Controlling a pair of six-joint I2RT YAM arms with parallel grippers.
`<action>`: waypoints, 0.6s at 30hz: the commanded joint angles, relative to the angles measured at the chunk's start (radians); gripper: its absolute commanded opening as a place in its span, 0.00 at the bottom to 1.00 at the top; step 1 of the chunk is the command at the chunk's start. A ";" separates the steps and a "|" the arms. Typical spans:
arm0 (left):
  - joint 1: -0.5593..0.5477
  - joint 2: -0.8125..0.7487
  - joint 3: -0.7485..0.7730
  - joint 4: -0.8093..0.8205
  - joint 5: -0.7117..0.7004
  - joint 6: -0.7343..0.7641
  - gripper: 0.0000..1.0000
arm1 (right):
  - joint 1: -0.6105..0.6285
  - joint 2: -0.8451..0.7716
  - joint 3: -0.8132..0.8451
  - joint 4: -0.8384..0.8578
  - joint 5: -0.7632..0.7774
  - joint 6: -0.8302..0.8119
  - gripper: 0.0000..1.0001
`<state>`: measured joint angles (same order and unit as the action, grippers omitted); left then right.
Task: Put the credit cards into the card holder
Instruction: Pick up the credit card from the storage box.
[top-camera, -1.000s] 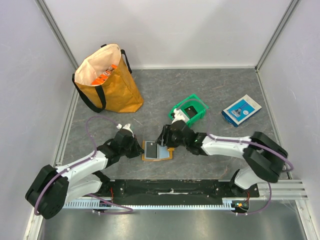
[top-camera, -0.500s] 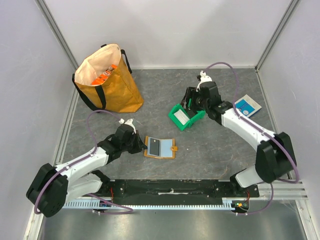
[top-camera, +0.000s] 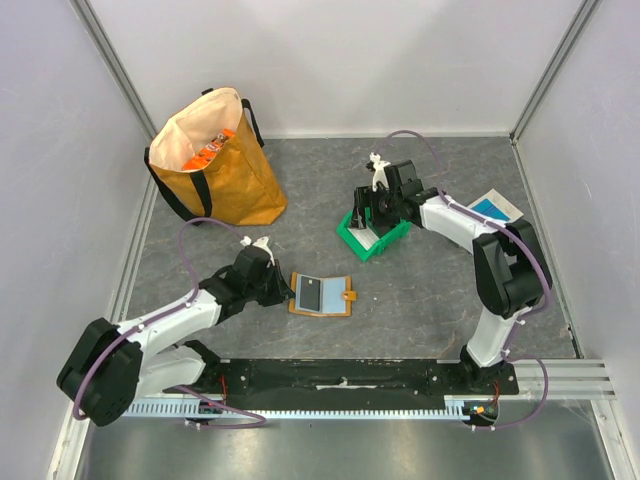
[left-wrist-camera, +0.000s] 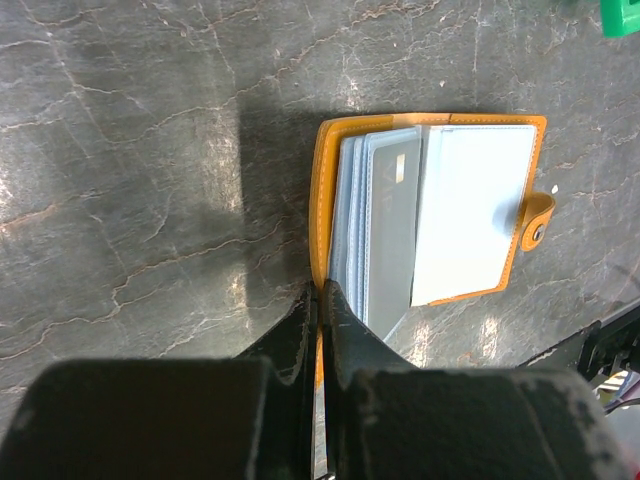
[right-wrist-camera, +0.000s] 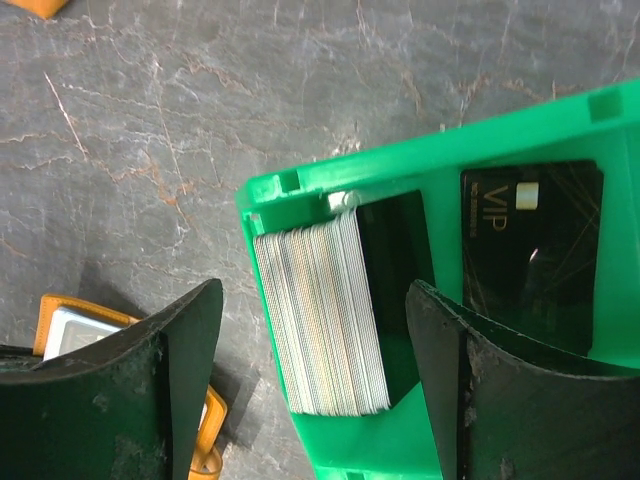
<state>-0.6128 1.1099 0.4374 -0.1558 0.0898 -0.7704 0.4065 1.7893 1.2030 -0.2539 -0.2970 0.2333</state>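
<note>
The card holder (top-camera: 322, 296) lies open on the table, orange with clear sleeves (left-wrist-camera: 430, 210). My left gripper (top-camera: 277, 290) is shut on its left orange edge (left-wrist-camera: 322, 292). A stack of white credit cards (right-wrist-camera: 320, 315) stands on edge in one compartment of the green bin (right-wrist-camera: 300, 190). A black credit card (right-wrist-camera: 530, 250) lies in the compartment beside it. My right gripper (right-wrist-camera: 315, 300) hangs open just above the white stack, one finger (right-wrist-camera: 180, 380) outside the bin wall and the other over the divider. In the top view it (top-camera: 368, 222) sits over the bin (top-camera: 352, 236).
A big orange-yellow tote bag (top-camera: 212, 160) stands at the back left. A blue-and-white flat box (top-camera: 492, 206) lies at the back right, partly hidden by my right arm. Grey walls close in the table on three sides.
My right arm has swung from the card holder back to the green bin, and its jaws have opened wider. The left gripper has stayed shut on the holder's edge.
</note>
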 joint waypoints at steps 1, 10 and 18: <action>0.001 0.013 0.041 0.016 0.016 0.033 0.02 | -0.009 0.033 0.079 -0.010 -0.030 -0.058 0.81; 0.001 0.031 0.047 0.021 0.021 0.034 0.02 | -0.009 0.096 0.115 -0.084 -0.016 -0.089 0.83; 0.001 0.041 0.047 0.021 0.024 0.036 0.02 | -0.011 0.113 0.138 -0.128 -0.068 -0.092 0.79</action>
<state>-0.6128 1.1458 0.4500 -0.1551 0.1036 -0.7689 0.4007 1.8965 1.2881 -0.3462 -0.3267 0.1577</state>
